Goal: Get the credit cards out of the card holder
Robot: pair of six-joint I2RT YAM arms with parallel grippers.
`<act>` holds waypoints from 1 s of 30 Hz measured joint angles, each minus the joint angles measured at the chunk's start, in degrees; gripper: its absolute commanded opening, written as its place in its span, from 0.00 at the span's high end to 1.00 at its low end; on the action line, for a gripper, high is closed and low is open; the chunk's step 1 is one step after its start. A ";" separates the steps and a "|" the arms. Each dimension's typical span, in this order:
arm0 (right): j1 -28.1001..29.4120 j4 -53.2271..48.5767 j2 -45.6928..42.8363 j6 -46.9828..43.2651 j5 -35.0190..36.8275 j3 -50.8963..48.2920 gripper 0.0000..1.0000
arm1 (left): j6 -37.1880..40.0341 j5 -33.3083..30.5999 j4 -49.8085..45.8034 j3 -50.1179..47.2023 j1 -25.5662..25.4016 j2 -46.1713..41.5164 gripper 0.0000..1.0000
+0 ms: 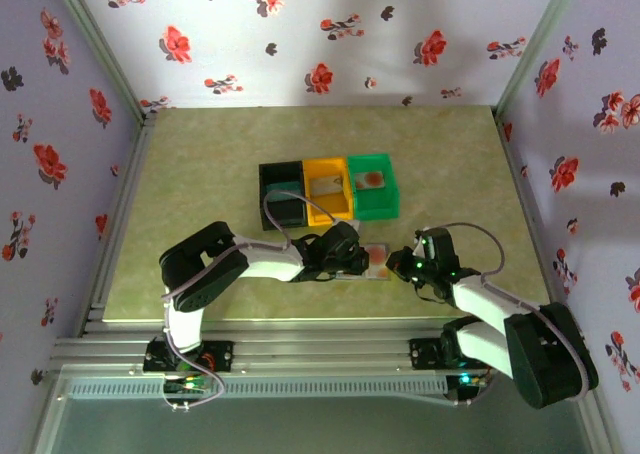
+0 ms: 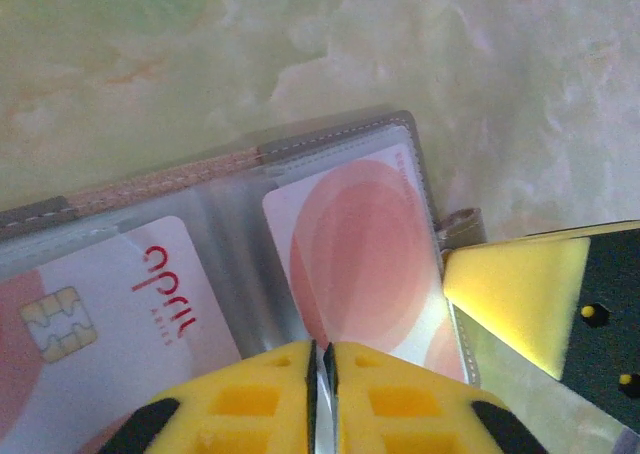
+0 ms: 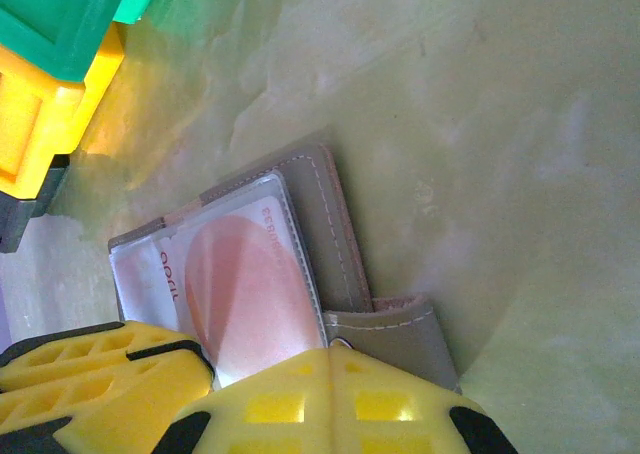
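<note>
The holder (image 1: pixel 375 262) lay open on the tabletop (image 1: pixel 200 174) near its 6 o'clock edge, at 6 o'clock of a row of three bins; the left fingers (image 1: pixel 350 258) met it from 9 o'clock and the right fingers (image 1: pixel 402 266) from 3 o'clock. In that row the black bin (image 1: pixel 282 192) stood at 9 o'clock, the orange bin (image 1: pixel 330 214) in the middle and the green bin (image 1: pixel 378 210) at 3 o'clock, each touching the next; a greyish card (image 1: pixel 326 184) lay in the orange one and a spotted card (image 1: pixel 372 181), pale with a red-orange mark, in the green one.

From the left wrist, the holder's (image 2: pixel 340 139) clear sleeves held a chip card (image 2: pixel 110 304) at 9 o'clock and a blot card (image 2: pixel 370 244) at 3 o'clock; the left fingers (image 2: pixel 312 374) were pressed together at 6 o'clock over the blot card's near edge, with a thin pale sliver in the slit between them; I cannot tell what that sliver was. One yellow pad of the right fingers (image 2: pixel 520 299) touched the holder's 3 o'clock edge just below its strap (image 2: pixel 465 222).

From the right wrist, the right fingers (image 3: pixel 325 374) were closed pad against pad over the holder (image 3: pixel 325 224) beside the strap (image 3: pixel 400 319); whether they clamped it I cannot tell; the left fingers (image 3: pixel 100 374), also closed, sat at 8 o'clock by the blot card (image 3: pixel 245 294).
</note>
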 measured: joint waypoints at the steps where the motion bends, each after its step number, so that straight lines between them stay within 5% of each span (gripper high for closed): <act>1: 0.00 0.02 0.00 0.00 0.00 0.00 1.00 | 0.00 0.20 0.13 0.00 0.00 0.00 0.80; 30: -1.99 -16.02 -9.07 -3.08 2.99 4.22 0.98 | -1.33 3.85 -0.55 1.90 -0.07 1.44 0.84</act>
